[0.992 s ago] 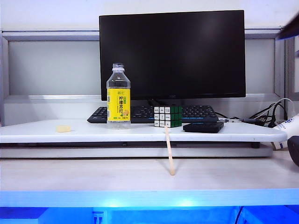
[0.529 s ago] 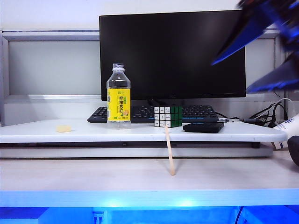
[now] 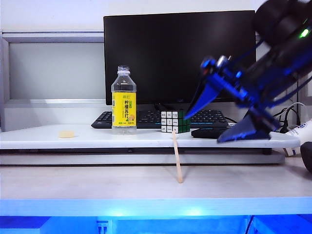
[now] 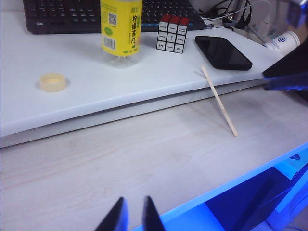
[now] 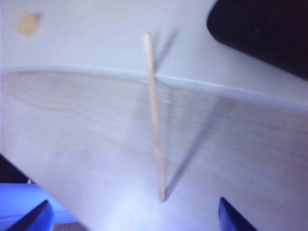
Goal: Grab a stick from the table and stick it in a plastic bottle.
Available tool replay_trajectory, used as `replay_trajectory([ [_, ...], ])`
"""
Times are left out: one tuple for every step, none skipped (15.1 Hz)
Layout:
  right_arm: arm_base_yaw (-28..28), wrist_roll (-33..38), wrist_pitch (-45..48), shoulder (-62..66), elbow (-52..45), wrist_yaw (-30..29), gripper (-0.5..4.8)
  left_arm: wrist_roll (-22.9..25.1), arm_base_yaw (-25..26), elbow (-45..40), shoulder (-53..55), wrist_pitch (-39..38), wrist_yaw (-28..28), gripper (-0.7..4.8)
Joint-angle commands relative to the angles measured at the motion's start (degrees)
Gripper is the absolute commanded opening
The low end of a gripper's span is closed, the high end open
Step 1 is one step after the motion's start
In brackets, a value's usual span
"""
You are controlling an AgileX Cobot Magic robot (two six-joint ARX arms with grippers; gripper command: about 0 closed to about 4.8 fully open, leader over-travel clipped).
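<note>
Right gripper, fingers spread wide, hanging above thin pale wooden stick leaning off white worktop | advice: straddling stick mid-length, clenching gently | left gripper idling low, fingers nearly closed, empty | clear yellow-labelled plastic bottle awaiting upright

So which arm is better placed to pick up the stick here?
The right. Its end effector hangs open above the table's right side, close to the stick, which its wrist view frames between the fingertips. The left end effector sits low near the front edge, far from the stick, fingers nearly together.
</note>
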Motion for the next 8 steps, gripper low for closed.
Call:
replay_trajectory([
  [1.5,0.0,2.2,3.7,2.6,-0.2,4.42,0.3,0.0,0.1,0.0,0.8,0.0,0.57],
  [2.0,0.0,2.2,5.3,4.0,-0.3,4.41,0.3,0.0,0.1,0.0,0.8,0.0,0.57],
  [2.4,0.0,2.3,6.3,4.8,-0.2,4.41,0.4,0.0,0.1,0.0,0.8,-0.1,0.57],
  [3.1,0.0,2.4,8.1,6.2,-0.1,4.41,0.5,0.0,0.1,0.0,0.8,0.0,0.57],
  [3.3,0.0,2.3,9.8,7.5,0.0,4.41,0.5,0.0,0.1,0.0,0.8,-0.1,0.57],
  [3.3,0.0,2.3,11.2,8.6,0.0,4.41,0.5,0.0,0.1,0.0,0.8,-0.1,0.57],
  [3.3,0.1,2.2,12.3,9.4,0.0,4.41,0.4,0.0,0.1,0.0,0.8,0.0,0.57],
  [3.3,0.1,2.0,13.7,10.4,0.0,4.41,0.5,0.0,0.1,0.0,0.8,0.0,0.57],
])
